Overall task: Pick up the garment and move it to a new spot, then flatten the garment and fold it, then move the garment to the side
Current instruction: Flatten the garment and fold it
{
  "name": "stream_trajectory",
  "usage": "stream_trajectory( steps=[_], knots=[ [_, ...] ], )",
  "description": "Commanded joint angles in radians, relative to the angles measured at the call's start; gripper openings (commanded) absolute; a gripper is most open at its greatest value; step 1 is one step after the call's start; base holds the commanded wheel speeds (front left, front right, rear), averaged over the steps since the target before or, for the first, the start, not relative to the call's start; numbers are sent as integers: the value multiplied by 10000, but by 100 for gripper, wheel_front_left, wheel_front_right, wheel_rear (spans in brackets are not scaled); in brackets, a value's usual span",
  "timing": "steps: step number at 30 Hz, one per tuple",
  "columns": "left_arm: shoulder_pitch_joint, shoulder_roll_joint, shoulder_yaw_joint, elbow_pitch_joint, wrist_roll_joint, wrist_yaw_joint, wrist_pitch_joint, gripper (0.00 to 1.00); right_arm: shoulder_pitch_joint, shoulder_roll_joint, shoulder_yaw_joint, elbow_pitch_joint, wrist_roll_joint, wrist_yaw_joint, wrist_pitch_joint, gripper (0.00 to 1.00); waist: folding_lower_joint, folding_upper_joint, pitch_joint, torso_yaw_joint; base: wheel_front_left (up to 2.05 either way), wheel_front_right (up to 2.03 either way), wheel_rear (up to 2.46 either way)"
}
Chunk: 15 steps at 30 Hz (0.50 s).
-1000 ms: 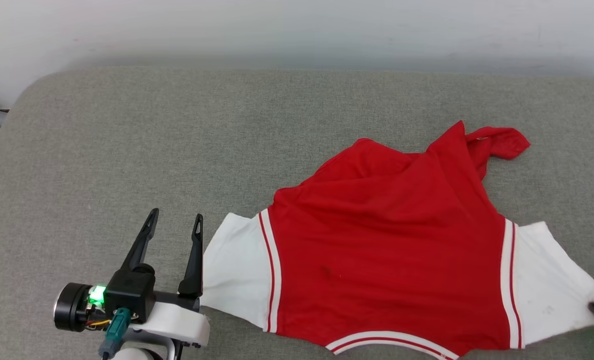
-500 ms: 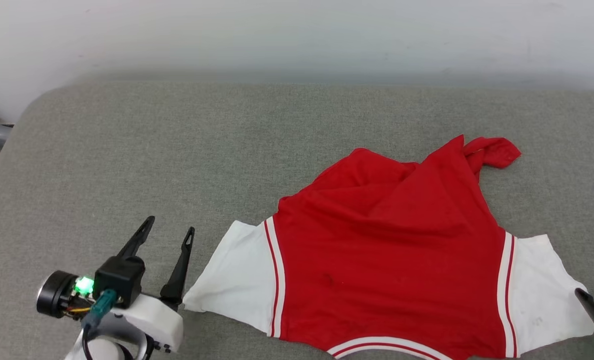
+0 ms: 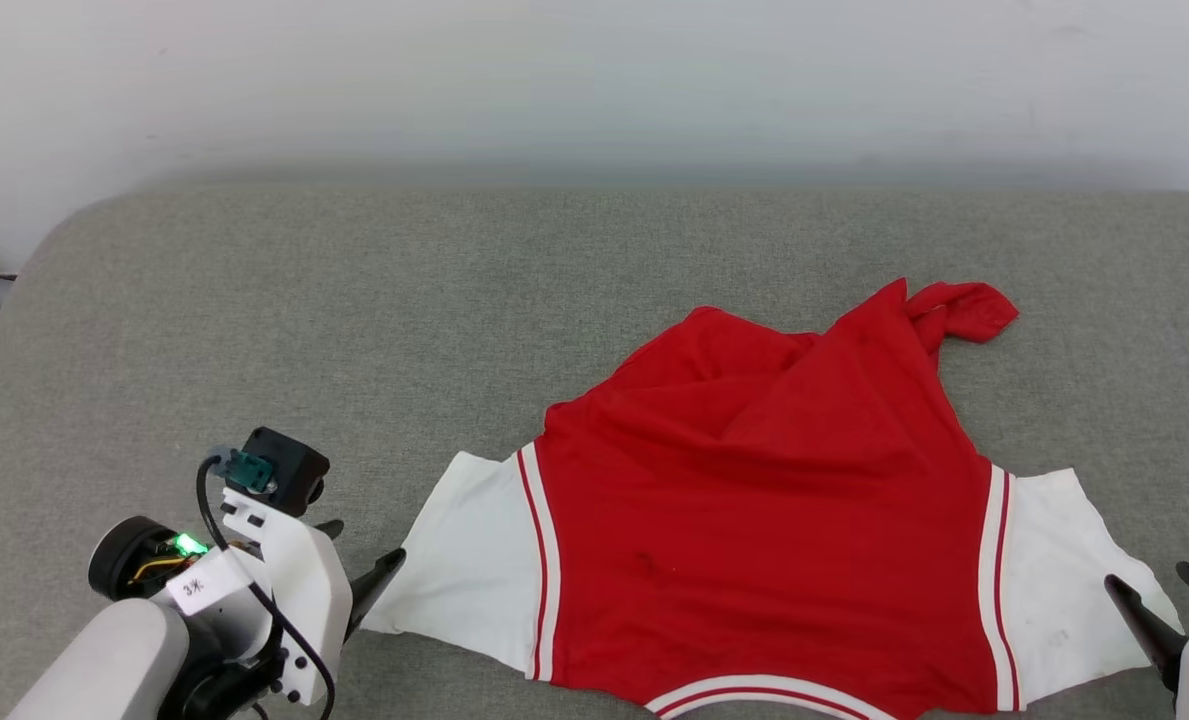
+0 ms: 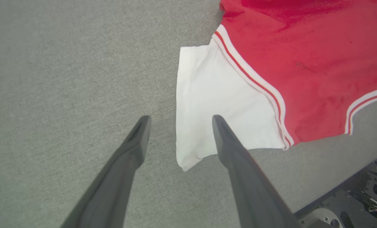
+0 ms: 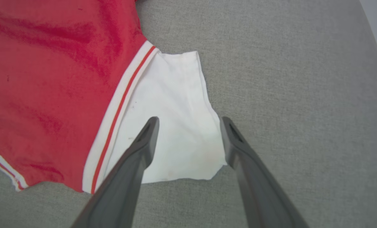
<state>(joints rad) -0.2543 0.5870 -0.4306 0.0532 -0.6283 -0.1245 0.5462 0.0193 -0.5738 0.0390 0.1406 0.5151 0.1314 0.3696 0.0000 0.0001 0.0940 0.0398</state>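
Garment (image 3: 754, 520) red, white sleeves, rumpled

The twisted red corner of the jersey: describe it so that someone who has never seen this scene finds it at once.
Start at the grey fabric surface below the pale wall. On its right half lies a red sports jersey with white short sleeves. At the jersey's far right tip, the twisted red corner is bunched into a roll; the rest lies flatter.
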Motion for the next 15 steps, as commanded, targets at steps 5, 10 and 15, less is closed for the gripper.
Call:
stream_trajectory(
  steps=[5,10,15],
  knots=[
    [-451,395,-437,290,-1113,-44,1330,100,-24,210,-40,-262,-141,-15,132,100,0,-1,162,-185,0,0,0],
    [-826,654,-999,916,-1532,-54,1710,100,-205,315,35,-363,-155,-15,225,100,0,-1,397,-423,0,0,0],
    [-1114,703,-1527,1648,-1847,-55,1589,100,-393,340,129,-361,-122,-15,242,100,0,-1,608,-629,0,0,0]
  ],
)
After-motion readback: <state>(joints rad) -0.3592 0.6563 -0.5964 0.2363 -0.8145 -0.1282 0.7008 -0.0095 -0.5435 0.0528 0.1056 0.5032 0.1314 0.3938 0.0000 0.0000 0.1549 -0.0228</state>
